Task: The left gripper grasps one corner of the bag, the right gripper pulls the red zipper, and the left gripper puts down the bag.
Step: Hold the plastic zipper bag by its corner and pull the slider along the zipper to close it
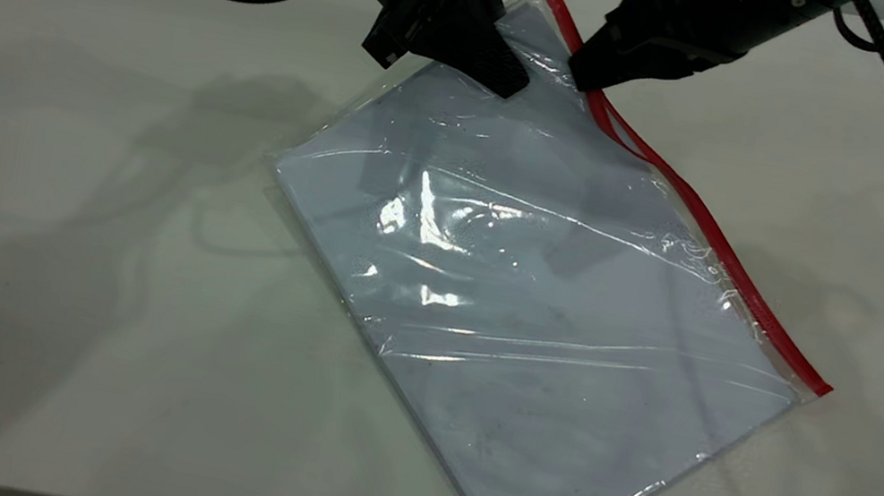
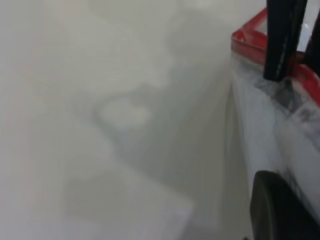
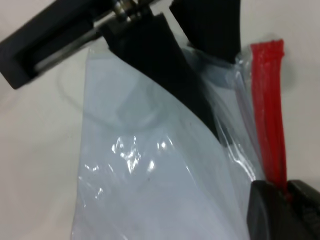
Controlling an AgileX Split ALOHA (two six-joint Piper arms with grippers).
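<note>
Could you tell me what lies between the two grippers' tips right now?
In the exterior view, only part of the bag spans between the left gripper and right gripper.

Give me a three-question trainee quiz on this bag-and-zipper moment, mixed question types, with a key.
1. True or false: the left gripper is clamped on the bag near its far corner.
2. The right gripper is closed on: A) the red zipper B) the table C) a cable.
3. Fill in: along the open stretch just past the right gripper, the zipper strip looks ____ into two lines.

Key: 1 true; 2 A; 3 split.
</note>
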